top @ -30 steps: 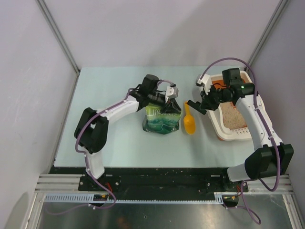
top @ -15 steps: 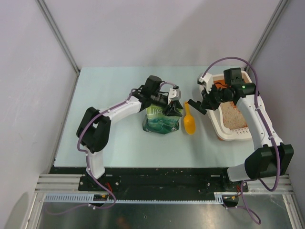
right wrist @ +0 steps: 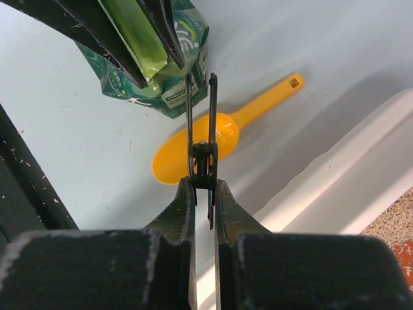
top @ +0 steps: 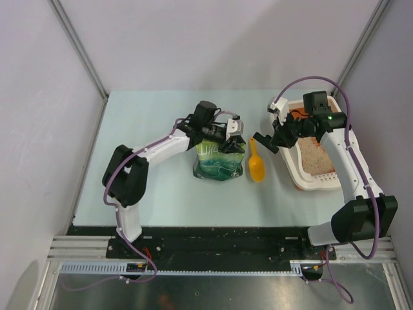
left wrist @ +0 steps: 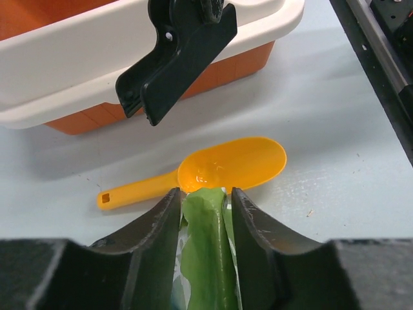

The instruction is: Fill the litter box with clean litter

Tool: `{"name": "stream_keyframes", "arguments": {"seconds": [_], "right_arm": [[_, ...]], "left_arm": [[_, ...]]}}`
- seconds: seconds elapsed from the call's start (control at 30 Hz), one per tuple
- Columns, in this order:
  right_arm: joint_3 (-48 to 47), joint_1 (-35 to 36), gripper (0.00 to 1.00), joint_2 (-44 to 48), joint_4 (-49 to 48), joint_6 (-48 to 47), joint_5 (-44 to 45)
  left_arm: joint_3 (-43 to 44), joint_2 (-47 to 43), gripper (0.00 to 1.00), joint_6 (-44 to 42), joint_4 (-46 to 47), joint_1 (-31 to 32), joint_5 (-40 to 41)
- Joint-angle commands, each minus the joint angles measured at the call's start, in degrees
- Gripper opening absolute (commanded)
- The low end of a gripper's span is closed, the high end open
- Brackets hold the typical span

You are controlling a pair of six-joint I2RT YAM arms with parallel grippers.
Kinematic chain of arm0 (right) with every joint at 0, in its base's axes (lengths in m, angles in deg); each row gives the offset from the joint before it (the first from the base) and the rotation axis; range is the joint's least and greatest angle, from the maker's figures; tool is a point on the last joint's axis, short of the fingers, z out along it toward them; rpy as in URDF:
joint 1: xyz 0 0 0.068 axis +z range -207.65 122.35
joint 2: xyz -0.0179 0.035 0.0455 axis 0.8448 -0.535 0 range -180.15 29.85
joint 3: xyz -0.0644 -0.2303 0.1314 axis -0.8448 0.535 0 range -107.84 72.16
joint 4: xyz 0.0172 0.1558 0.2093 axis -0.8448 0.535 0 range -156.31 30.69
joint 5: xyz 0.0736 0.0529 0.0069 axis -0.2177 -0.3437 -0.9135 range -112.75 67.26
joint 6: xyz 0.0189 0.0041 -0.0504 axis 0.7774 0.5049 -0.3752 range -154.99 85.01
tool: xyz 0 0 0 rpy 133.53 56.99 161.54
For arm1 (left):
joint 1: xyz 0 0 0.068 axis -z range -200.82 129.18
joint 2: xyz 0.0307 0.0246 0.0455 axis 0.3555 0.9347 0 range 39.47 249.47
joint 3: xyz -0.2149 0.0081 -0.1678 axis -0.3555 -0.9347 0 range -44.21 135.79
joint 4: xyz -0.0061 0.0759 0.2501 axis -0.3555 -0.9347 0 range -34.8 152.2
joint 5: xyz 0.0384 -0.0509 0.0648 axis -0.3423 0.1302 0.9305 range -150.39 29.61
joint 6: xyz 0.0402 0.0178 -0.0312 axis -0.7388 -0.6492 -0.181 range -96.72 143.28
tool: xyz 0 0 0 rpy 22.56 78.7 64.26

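The litter box (top: 293, 169), a white tray with an orange inside, stands at the right and holds pale beige clean litter (top: 317, 158). It also shows in the left wrist view (left wrist: 64, 84) and the right wrist view (right wrist: 348, 174), with litter (right wrist: 395, 223) at the edge. My left gripper (top: 233, 143) is opening around the top of the green bag (top: 218, 165), which shows between its fingers in the left wrist view (left wrist: 206, 245). My right gripper (top: 270, 137) is shut on a black clip (right wrist: 201, 116) and holds it above the table between the box and the bag.
An orange scoop (top: 256, 166) lies on the table between the bag and the litter box, bowl toward the near edge. It is empty in the left wrist view (left wrist: 222, 169). Grey walls enclose the table on three sides.
My left wrist has shifted slightly over the bag, its fingers opening around its top. The right gripper with the clip has barely moved.
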Motion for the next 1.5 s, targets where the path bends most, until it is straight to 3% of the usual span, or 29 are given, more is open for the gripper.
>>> {"name": "stream_keyframes", "arguments": {"seconds": [0.0,0.17,0.33,0.47,0.6,0.8,1.13,1.47], "right_arm": [[-0.3,-0.3,0.00,2.1,-1.7,1.2,-0.9],[-0.1,-0.4,0.00,2.2,-1.7,1.4,-1.1],[-0.1,-0.5,0.00,2.1,-2.2,1.7,-1.1],[-0.1,-0.6,0.00,1.9,-2.6,2.0,-1.3],[-0.1,-0.8,0.00,2.2,-3.0,2.0,-1.3],[-0.1,-0.6,0.00,2.3,-4.0,2.8,0.1],[1.9,-1.1,0.00,2.7,-5.4,2.4,-0.4],[2.9,-1.8,0.00,3.6,-6.5,3.3,-1.2]], "left_arm": [[0.2,-1.4,0.45,-4.2,-1.3,0.5,0.2],[-2.4,-6.4,0.64,-10.0,2.2,1.3,4.4],[-4.7,-11.4,0.69,-12.8,8.2,1.4,8.4],[-6.7,-13.8,0.61,-16.0,8.1,1.3,7.5],[-4.1,-12.3,0.53,-18.7,-1.5,2.2,5.6],[-0.9,-8.6,0.49,-18.5,-6.0,3.8,7.8],[2.5,-4.3,0.48,-20.3,-9.1,5.3,14.3],[4.9,-2.0,0.32,-16.0,-10.5,5.3,15.9]]}}
